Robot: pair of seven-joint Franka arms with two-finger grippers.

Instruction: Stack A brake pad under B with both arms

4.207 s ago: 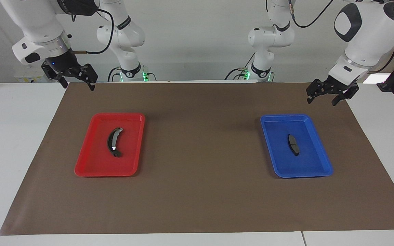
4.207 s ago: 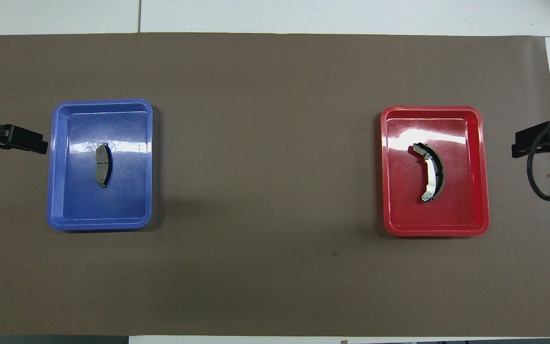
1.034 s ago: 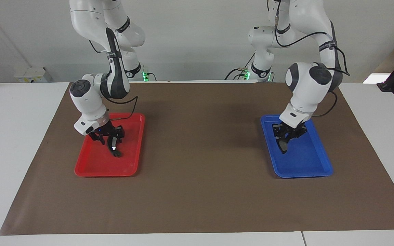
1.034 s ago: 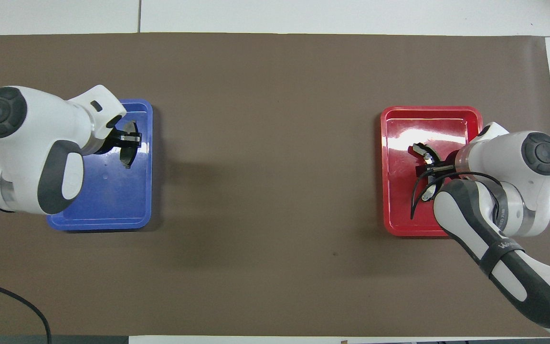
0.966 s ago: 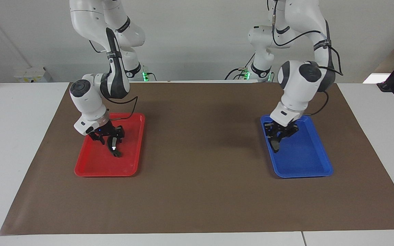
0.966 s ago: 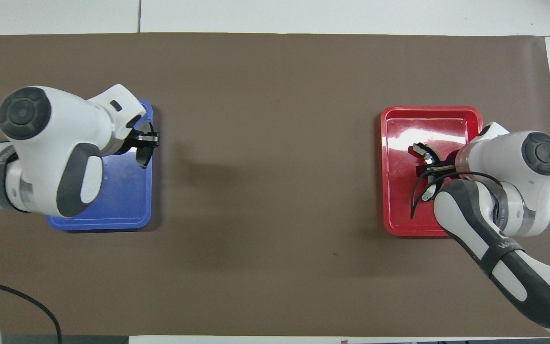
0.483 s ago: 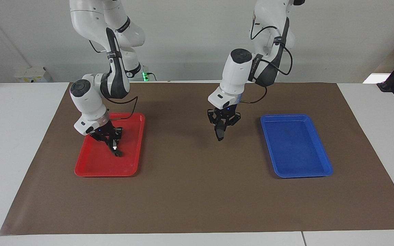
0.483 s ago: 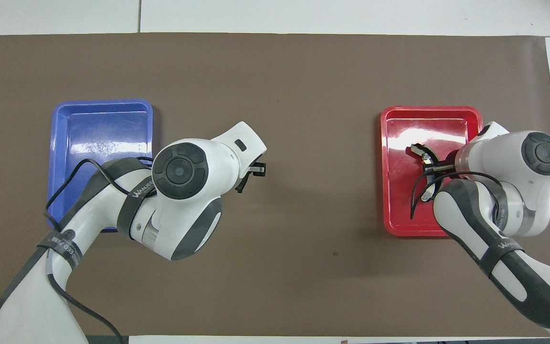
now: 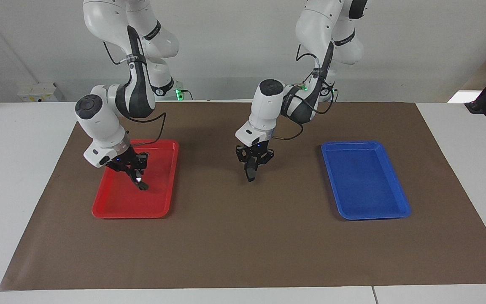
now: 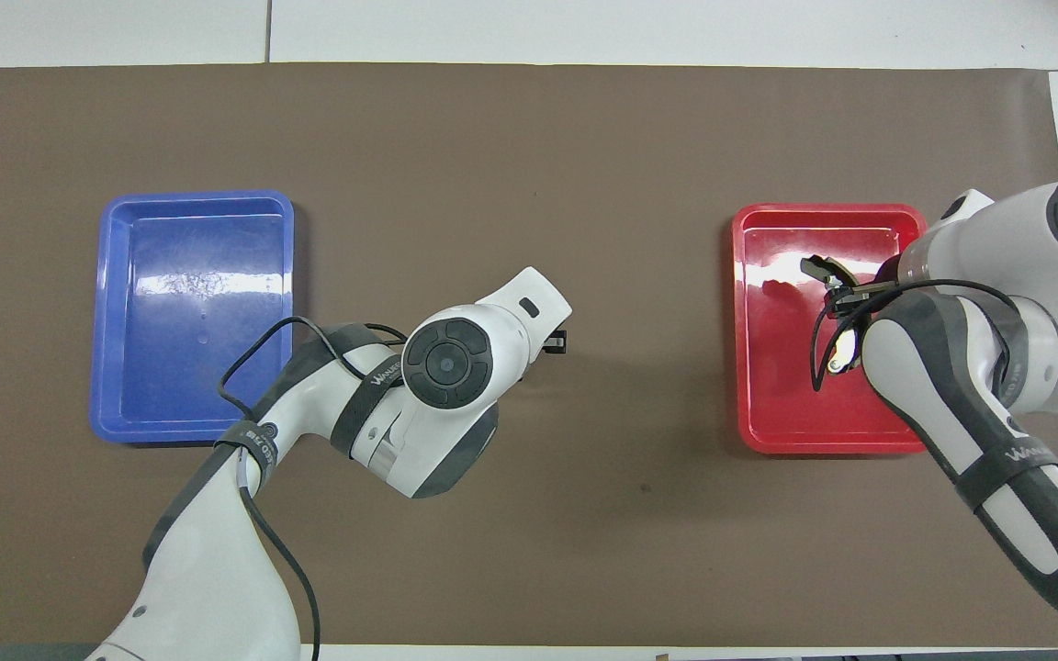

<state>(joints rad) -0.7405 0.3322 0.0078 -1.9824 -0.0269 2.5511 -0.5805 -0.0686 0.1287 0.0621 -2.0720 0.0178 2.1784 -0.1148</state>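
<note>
The short dark grey pad A (image 9: 249,174) hangs from my left gripper (image 9: 252,165), which is shut on it over the bare brown mat between the two trays. In the overhead view the left wrist hides this pad, and only a tip of the left gripper (image 10: 555,343) shows. The long crescent pad B (image 9: 141,183) is in my right gripper (image 9: 134,169), which is shut on it over the red tray (image 9: 116,209). Pad B is raised slightly, its lower end close to the tray floor. Its dark end (image 10: 821,268) shows beside the right gripper (image 10: 846,296) in the overhead view.
The blue tray (image 9: 367,185) lies empty toward the left arm's end of the table, also in the overhead view (image 10: 189,312). The red tray (image 10: 772,413) lies toward the right arm's end. A brown mat (image 9: 243,236) covers the table between and around them.
My left gripper lifted pad A out of the blue tray and carried it over the mat toward the middle. My right gripper closed on pad B and raised it slightly.
</note>
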